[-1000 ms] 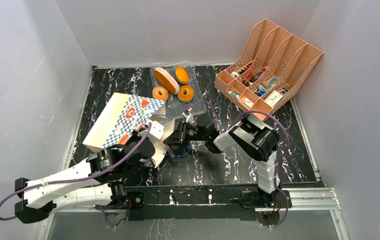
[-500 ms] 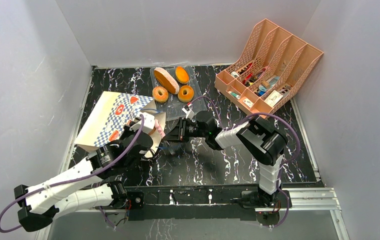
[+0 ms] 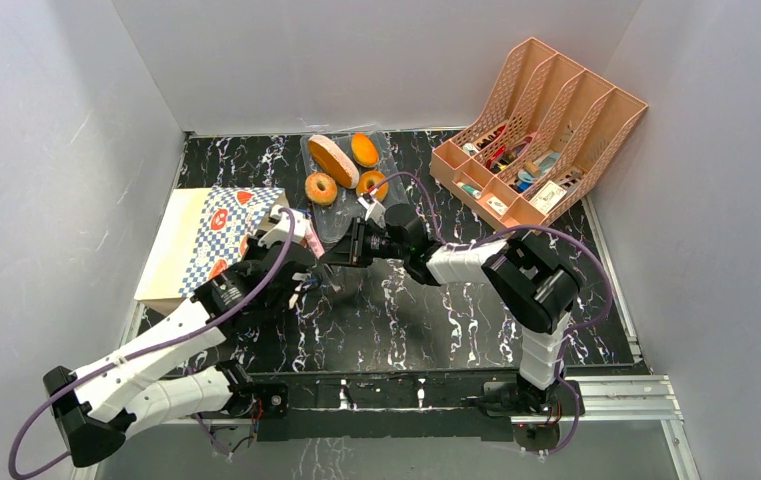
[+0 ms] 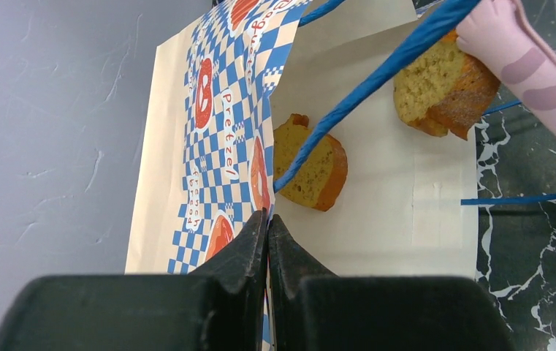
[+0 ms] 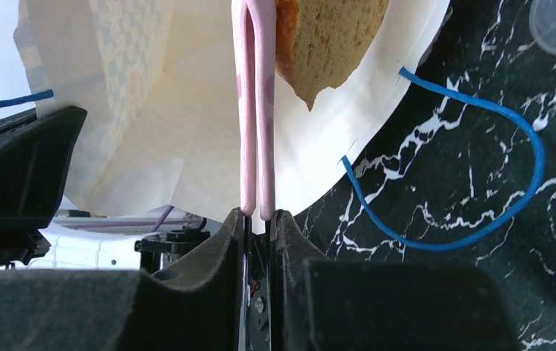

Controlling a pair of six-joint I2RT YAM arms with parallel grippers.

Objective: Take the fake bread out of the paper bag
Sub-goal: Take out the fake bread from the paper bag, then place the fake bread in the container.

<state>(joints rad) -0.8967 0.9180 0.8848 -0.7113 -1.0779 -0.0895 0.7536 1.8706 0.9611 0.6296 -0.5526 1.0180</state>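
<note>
The paper bag (image 3: 206,240) lies on its side at the left, mouth toward the centre. My left gripper (image 4: 267,218) is shut on the edge of its checkered wall (image 4: 216,110). Inside lie a toast slice (image 4: 311,164) and a second slice (image 4: 446,84) at the mouth. My right gripper (image 5: 259,213) is shut on pink tongs (image 5: 255,110), whose closed arms are at that second slice (image 5: 329,44). I cannot tell whether the tongs grip it. A loaf (image 3: 333,160), two donuts (image 3: 321,187) and a bun (image 3: 364,149) lie on the clear tray (image 3: 341,215).
A pink lattice file organizer (image 3: 541,130) with small items stands at the back right. A blue cord handle (image 5: 479,183) loops on the black marble table (image 3: 436,320) beside the bag's mouth. Grey walls enclose the left, back and right.
My left gripper has pulled the bag to the left and laid it flatter. My right gripper with the tongs has moved up and back.
</note>
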